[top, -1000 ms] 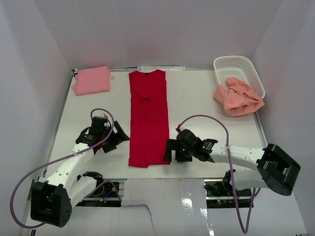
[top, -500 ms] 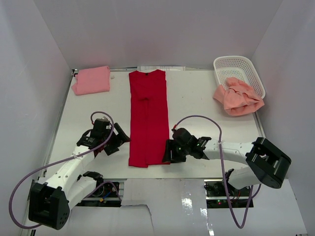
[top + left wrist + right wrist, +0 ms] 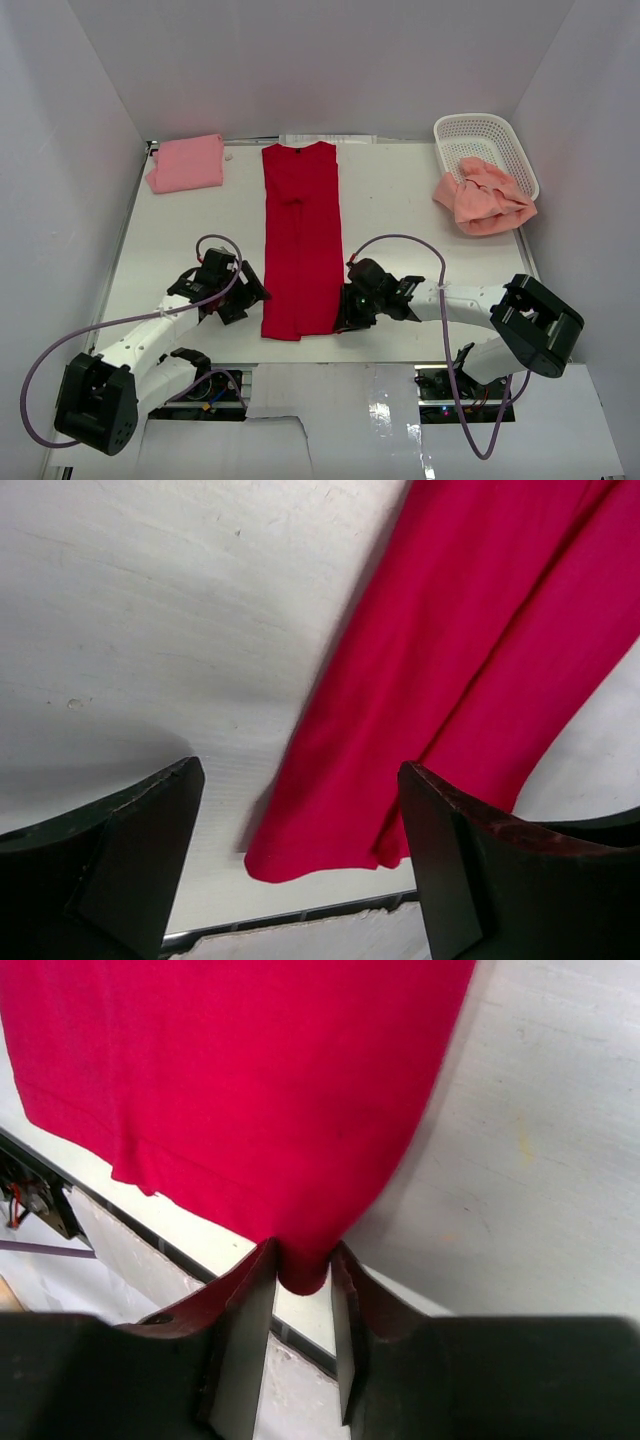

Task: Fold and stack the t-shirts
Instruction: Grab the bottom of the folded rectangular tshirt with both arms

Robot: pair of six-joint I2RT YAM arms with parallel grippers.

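The red t-shirt [image 3: 300,240] lies in a long narrow strip down the middle of the table, collar at the far end. My right gripper [image 3: 345,312] is at its near right corner, jaws pinched on that hem corner [image 3: 304,1260]. My left gripper [image 3: 248,297] stands open beside the near left corner [image 3: 300,855], the cloth between its fingers but untouched. A folded light pink t-shirt [image 3: 186,163] lies at the far left. The salmon-peach t-shirt [image 3: 483,196] hangs crumpled over the basket's near rim.
A white lattice basket [image 3: 487,140] stands at the far right corner. The table's near edge [image 3: 300,915] runs just below the red hem. White walls close in on three sides.
Both grippers slid inward to the red shirt's near corners. The right jaws went from wide open to pinched on the hem corner. The left stayed open.
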